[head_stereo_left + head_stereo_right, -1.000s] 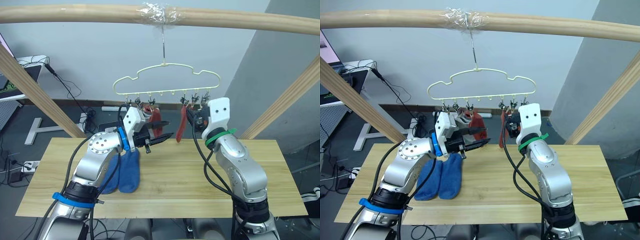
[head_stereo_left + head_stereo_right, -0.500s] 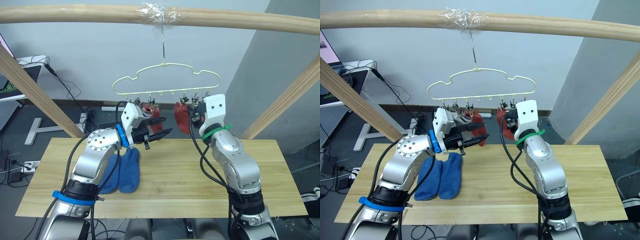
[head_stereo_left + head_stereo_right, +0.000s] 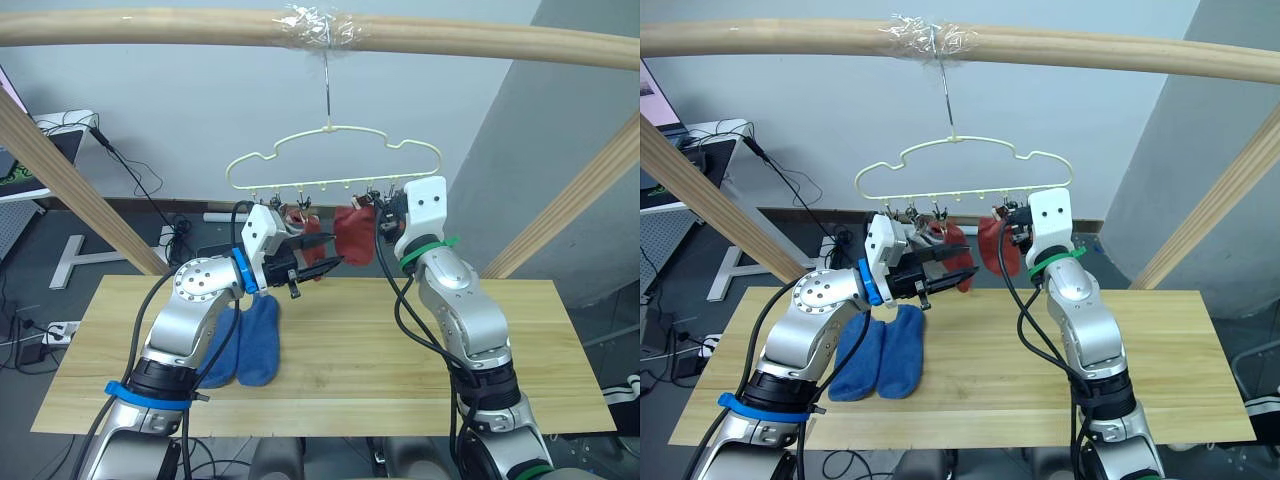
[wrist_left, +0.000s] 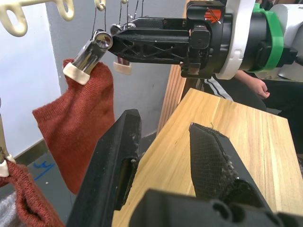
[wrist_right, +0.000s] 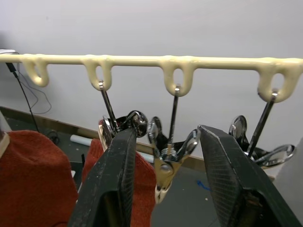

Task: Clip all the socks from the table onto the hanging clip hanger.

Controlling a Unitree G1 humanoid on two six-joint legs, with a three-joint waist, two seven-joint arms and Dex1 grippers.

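The pale clip hanger point(image 3: 330, 150) hangs by its hook from the top pole. Two rust-red socks hang from its clips: one point(image 3: 353, 237) just left of my right gripper, the other point(image 3: 952, 238) further left, behind my left gripper's fingers. My right gripper point(image 5: 166, 130) is open up at the clip row, with one empty metal clip point(image 5: 165, 163) between its fingers. My left gripper point(image 3: 328, 252) is open and empty below the clips, pointing towards the red sock point(image 4: 78, 125). Two blue socks point(image 3: 250, 340) lie side by side on the table point(image 3: 400, 360) under my left arm.
A round wooden pole point(image 3: 150, 25) spans the top, with slanted poles at the left point(image 3: 80, 190) and right point(image 3: 570, 200). A person's hand point(image 4: 255, 87) shows beyond the table's right side. Cables and a stand lie on the floor behind.
My right gripper has moved slightly left along the clip row. The red sock beside it has swung left and turned broadside. My left gripper has risen slightly.
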